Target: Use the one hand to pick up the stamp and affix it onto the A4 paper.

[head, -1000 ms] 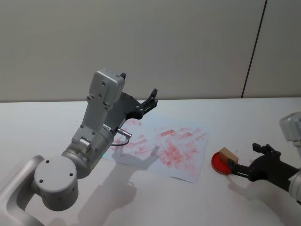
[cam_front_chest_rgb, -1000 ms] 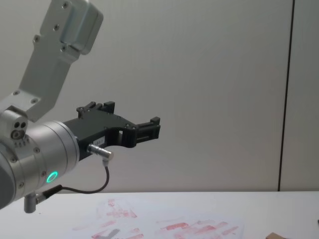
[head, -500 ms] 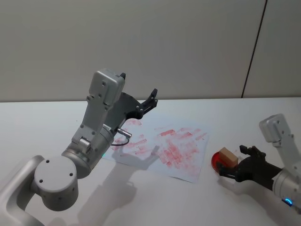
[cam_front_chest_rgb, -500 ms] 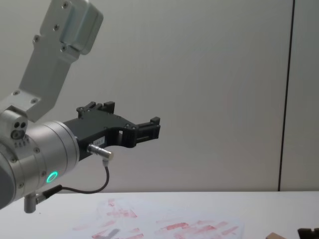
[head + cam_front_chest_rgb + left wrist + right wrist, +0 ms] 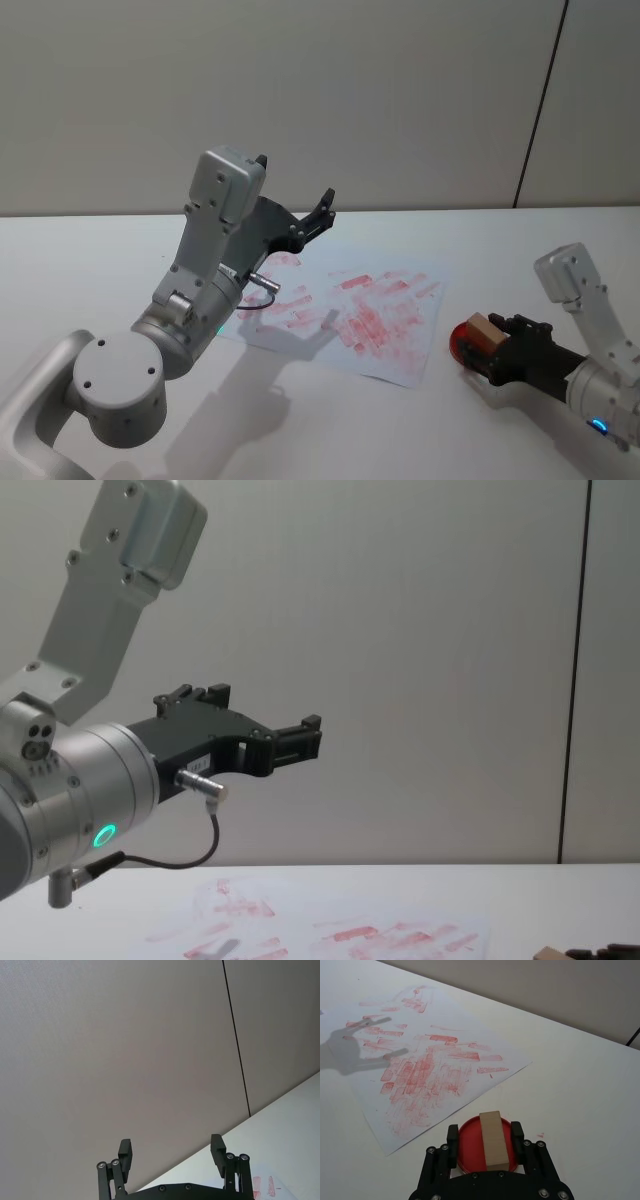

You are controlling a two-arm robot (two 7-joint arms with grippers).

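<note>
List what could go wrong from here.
The stamp sits nearer one finger of the open right hand, so closing may twist it. The red ink pad beneath could lift with it. A new print may overlap the imprints crowding the A4 paper, where the raised left hand casts a shadow.

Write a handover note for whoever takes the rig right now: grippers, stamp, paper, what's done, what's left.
Right black gripper: open, fingers either side of the small light-brown wooden stamp, not clamped.
Stamp: lying on the round red ink pad, on the white table just right of the paper.
White A4 paper, covered in red imprints: flat on the table.
Left black gripper: open, parked, raised over the paper's left side.
Done: approach.
Left: close, lift, press onto paper.
</note>
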